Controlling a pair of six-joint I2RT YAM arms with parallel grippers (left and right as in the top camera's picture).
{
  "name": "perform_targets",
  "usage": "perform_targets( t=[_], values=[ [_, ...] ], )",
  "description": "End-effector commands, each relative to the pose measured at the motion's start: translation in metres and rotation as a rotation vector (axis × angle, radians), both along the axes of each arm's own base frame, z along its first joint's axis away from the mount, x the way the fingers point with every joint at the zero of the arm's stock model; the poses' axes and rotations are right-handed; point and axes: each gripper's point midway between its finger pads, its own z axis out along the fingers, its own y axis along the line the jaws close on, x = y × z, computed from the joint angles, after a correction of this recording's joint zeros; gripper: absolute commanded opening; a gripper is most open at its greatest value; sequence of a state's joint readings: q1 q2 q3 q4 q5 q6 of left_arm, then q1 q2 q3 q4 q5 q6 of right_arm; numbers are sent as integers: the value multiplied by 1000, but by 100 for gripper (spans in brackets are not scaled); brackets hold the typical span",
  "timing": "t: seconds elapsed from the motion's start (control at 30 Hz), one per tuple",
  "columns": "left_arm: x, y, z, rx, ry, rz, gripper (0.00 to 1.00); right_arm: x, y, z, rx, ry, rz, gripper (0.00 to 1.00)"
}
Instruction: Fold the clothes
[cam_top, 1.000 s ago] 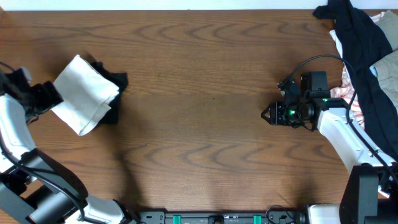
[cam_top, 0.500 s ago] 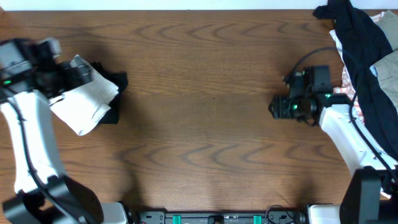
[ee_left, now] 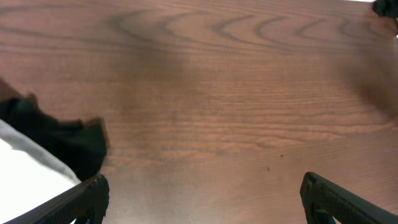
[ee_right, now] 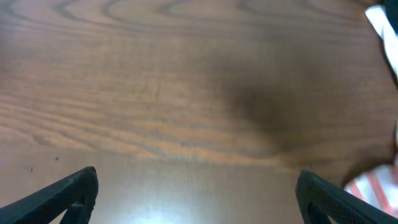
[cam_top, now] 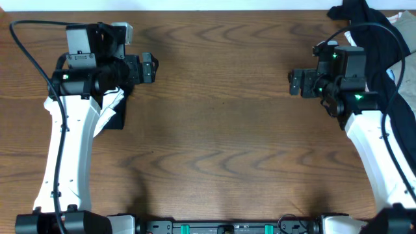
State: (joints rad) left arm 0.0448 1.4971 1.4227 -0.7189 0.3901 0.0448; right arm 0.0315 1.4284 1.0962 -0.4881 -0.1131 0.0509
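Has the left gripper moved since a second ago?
Yes. The left gripper has swung from beyond the folded clothes, near the table's left edge, across them toward the table's centre.

A dark brown wooden table point(cam_top: 221, 130) with bold, swirling grain fills nearly everything in sight. Its top has a dull sheen under soft, even light, with faint blurred shadows. Past its far edge runs a thin pale strip point(cam_top: 162, 4)

The folded garment point(cam_top: 114, 112) lies behind the left gripper point(cam_top: 149, 68), beneath its arm; the clothes pile point(cam_top: 383, 39) lies behind the right gripper point(cam_top: 294, 83).
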Motion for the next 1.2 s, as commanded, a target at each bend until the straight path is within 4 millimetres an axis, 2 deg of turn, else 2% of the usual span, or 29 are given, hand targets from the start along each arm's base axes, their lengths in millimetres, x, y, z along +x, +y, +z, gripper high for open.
perform_targets(
  t=[0.0,0.23,0.43,0.57,0.67,0.8,1.0,1.17],
  values=[
    [-11,0,22,-32,-21,36,98,-16,-11,37,-15,-71,-30,99],
    [-61,-3,46,-2,-68,3,98,-79,-28,88,-62,-159,-114,99],
    [-123,-6,45,2,-166,3,98,-141,-28,98,-48,-275,-120,99],
    [-161,-7,37,5,-261,6,98,-179,-30,94,-42,-377,-125,99],
    [-176,-8,41,8,-352,5,98,-196,-30,91,-38,-435,-126,99],
    [-197,-9,38,8,-350,5,98,-218,-30,74,-41,-398,-125,99],
    [-210,-9,26,6,-297,6,98,-247,-30,28,-56,-185,-119,99],
    [-211,-9,26,6,-294,6,98,-247,-30,27,-57,-180,-119,99]
  ],
)
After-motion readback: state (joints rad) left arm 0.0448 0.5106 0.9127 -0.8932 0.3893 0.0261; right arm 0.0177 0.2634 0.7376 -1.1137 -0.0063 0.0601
